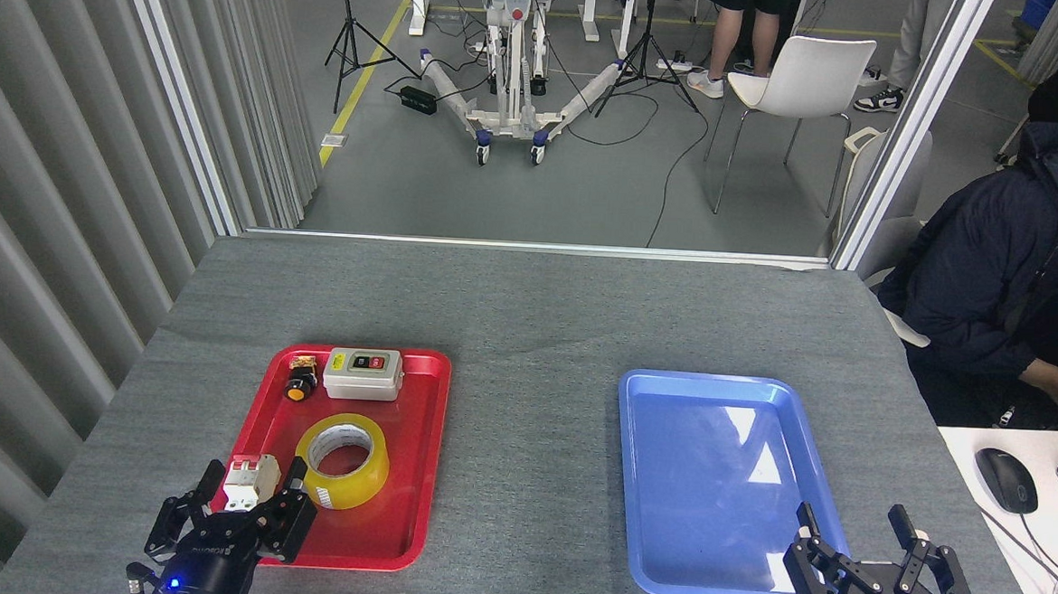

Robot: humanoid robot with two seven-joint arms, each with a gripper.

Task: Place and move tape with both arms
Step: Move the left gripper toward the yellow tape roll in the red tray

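Note:
The tape (358, 492), a glossy yellow roll with a white core, lies flat in the middle of the red tray (418, 436). My left gripper (252, 482) is open at the tray's near left corner, just left of the roll. Its right fingertip almost reaches the roll's edge, and a small white breaker shows between its fingers. My right gripper (854, 522) is open over the near right corner of the blue tray (710, 469), with nothing between its fingers.
A grey-white switch box (363, 373) and a yellow-capped push button (299, 383) sit at the back of the red tray, the white breaker (250, 483) at its front left. A seated person (1000, 285) and a white desk with a mouse (1006, 480) are to the right.

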